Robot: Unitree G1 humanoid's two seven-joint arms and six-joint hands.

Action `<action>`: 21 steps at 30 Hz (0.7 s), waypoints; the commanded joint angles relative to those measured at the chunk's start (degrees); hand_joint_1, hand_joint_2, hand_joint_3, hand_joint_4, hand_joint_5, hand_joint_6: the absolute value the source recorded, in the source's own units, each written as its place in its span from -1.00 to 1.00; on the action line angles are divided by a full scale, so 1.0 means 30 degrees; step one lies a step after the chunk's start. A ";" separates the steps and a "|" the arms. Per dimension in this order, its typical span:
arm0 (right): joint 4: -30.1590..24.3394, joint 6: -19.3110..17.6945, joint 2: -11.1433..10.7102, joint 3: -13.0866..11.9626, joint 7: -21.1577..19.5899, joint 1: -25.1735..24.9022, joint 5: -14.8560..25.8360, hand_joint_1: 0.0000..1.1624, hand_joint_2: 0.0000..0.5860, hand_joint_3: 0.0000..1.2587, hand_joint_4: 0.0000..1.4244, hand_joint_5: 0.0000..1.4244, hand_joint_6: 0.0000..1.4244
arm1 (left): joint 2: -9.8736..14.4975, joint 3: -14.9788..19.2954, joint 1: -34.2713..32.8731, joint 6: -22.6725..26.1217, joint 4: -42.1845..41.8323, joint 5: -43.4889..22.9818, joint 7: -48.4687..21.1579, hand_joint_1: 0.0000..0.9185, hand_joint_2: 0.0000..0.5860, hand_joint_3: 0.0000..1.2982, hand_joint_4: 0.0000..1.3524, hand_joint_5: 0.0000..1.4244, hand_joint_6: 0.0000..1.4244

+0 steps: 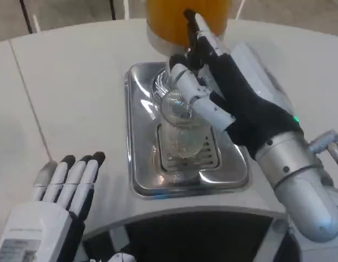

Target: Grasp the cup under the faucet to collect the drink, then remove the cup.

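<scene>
The right hand [226, 90] reaches with open fingers to the dispenser's tap, above the clear cup [181, 128], which stands on the steel drip tray [137, 136] below the orange dispenser [185, 22]. The left hand [62, 194] is held up, fingers extended, holding nothing, above the worktop [71, 93].

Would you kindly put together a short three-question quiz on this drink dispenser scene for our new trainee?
1. True or false: the right hand grips the clear cup.
2. The cup stands on: A) the bare white table, B) the metal drip tray, C) the left hand.
3. Fill in: the liquid in the dispenser tank is ____ in colour.

Key:
1. False; the right hand is at the dispenser's tap.
2. B; the cup sits over the tray's grate.
3. Orange.
</scene>
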 commanded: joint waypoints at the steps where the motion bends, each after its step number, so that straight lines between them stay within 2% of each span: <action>1: 0.0083 0.1010 -0.0217 0.0875 0.2011 -0.0711 -0.0048 -1.00 0.83 -1.00 -1.00 -1.00 -1.00 | -0.0113 0.0110 0.0219 -0.0345 0.0387 -0.0397 0.0225 -1.00 -0.52 -1.00 -1.00 -1.00 -1.00; 8: 0.0421 0.1741 -0.0489 0.2286 0.3944 -0.1970 -0.1069 -1.00 0.85 -1.00 -1.00 -1.00 -0.97 | -0.0101 0.0188 0.0165 -0.0485 0.0712 -0.0669 0.0404 -1.00 -0.52 -1.00 -1.00 -1.00 -1.00; 10: 0.0369 0.1628 -0.0711 0.2789 0.4339 -0.2255 -0.1934 -1.00 0.87 -1.00 -1.00 -1.00 -0.97 | -0.0125 0.0205 0.0172 -0.0480 0.0824 -0.0738 0.0443 -1.00 -0.52 -1.00 -1.00 -1.00 -1.00; 13: 0.0287 0.2014 -0.0880 0.3345 0.5010 -0.2668 -0.4138 -1.00 0.89 -0.99 -1.00 -1.00 -0.97 | -0.0179 0.0220 0.0109 -0.0490 0.0960 -0.0879 0.0464 -1.00 -0.55 -1.00 -1.00 -1.00 -1.00; 17: 0.0129 0.2156 -0.0573 0.2842 0.5431 -0.2470 -0.5071 -1.00 0.90 -0.99 -1.00 -1.00 -0.97 | -0.0246 0.0286 -0.0204 -0.0547 0.1131 -0.1251 0.0379 -1.00 -0.57 -1.00 -1.00 -1.00 -1.00; 21: 0.0075 0.2018 -0.0401 0.2715 0.6202 -0.2563 -0.5569 -1.00 0.92 -0.99 -1.00 -1.00 -0.98 | -0.0301 0.0311 -0.0952 -0.0407 0.1368 -0.1803 -0.0023 -1.00 -0.66 -1.00 -1.00 -1.00 -1.00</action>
